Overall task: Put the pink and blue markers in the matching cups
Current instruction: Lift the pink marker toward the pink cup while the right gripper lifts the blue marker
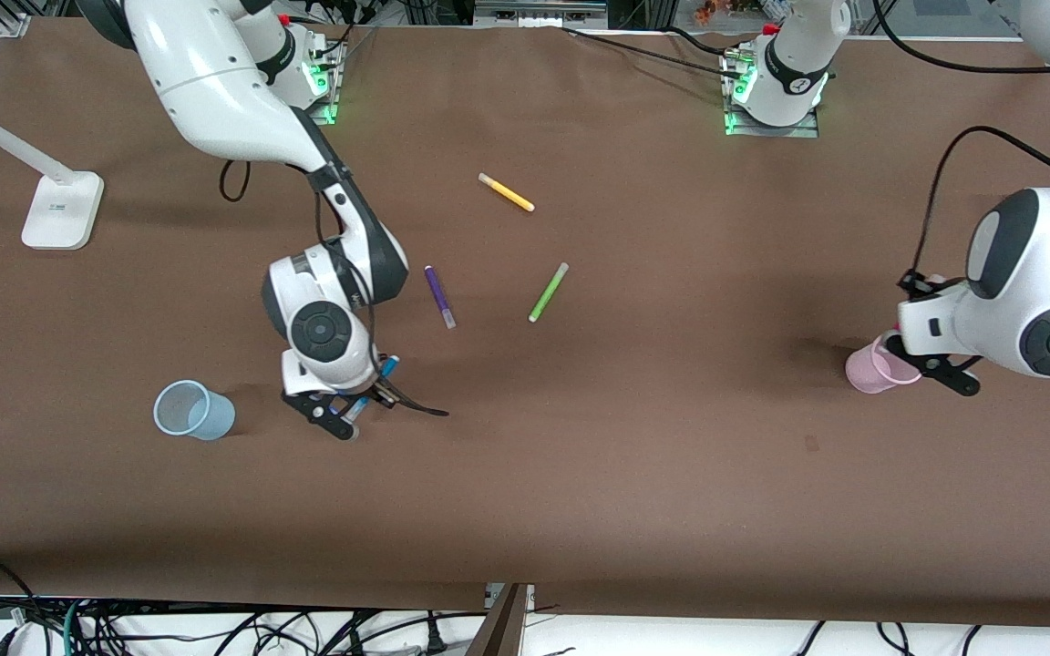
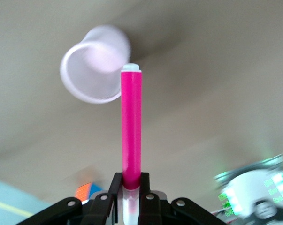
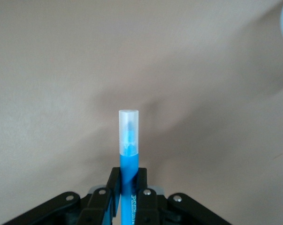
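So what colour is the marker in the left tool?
Magenta pink marker, clearest in the left wrist view.

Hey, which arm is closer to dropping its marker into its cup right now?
Left. Its gripper holds the pink marker at the pale pink plastic cup; the right gripper's blue marker isn't over the pale blue cup.

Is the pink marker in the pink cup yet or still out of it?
Out. The left gripper holds the pink marker by one end over the pink cup, its free end near the rim, not inside.
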Motion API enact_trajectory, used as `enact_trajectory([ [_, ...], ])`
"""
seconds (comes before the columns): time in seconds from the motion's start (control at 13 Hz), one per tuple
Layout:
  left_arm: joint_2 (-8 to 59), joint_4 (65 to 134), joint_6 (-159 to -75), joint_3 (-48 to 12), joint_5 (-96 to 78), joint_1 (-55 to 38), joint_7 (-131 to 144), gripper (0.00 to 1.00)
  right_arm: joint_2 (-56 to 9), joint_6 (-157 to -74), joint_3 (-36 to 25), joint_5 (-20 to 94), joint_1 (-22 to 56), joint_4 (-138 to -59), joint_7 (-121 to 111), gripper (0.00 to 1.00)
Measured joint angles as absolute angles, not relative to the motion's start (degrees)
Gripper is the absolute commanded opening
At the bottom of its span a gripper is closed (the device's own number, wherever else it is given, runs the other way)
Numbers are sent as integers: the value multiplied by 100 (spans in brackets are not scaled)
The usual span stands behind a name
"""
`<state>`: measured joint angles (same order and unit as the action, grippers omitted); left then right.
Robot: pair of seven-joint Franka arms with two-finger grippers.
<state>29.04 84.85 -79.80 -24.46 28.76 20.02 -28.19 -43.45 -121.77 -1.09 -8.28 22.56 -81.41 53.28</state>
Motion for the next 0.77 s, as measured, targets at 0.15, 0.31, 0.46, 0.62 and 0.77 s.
enact_trajectory([
  [0.15,3125,8487,-7977,-2451,3606,2046,-3194,0,-4010,-11751,-368,-995,2226,-8121,4155,0],
  [0.31,3387,8488,-7975,-2469,4211,2032,-3321,0,-3761,-11408,-619,-1148,2207,-8121,2857,0],
  [0.46,3612,8489,-7982,-2486,4439,2007,-3324,0,-3632,-11095,-847,-1280,2200,-8122,1714,0],
  [0.62,3758,8488,-7999,-2491,4486,1971,-3294,0,-3574,-11019,-1074,-1593,2199,-8121,509,0],
  [0.77,3888,8485,-8043,-2491,4603,1920,-3243,0,-3543,-11000,-1317,-1685,2191,-8121,-823,0],
])
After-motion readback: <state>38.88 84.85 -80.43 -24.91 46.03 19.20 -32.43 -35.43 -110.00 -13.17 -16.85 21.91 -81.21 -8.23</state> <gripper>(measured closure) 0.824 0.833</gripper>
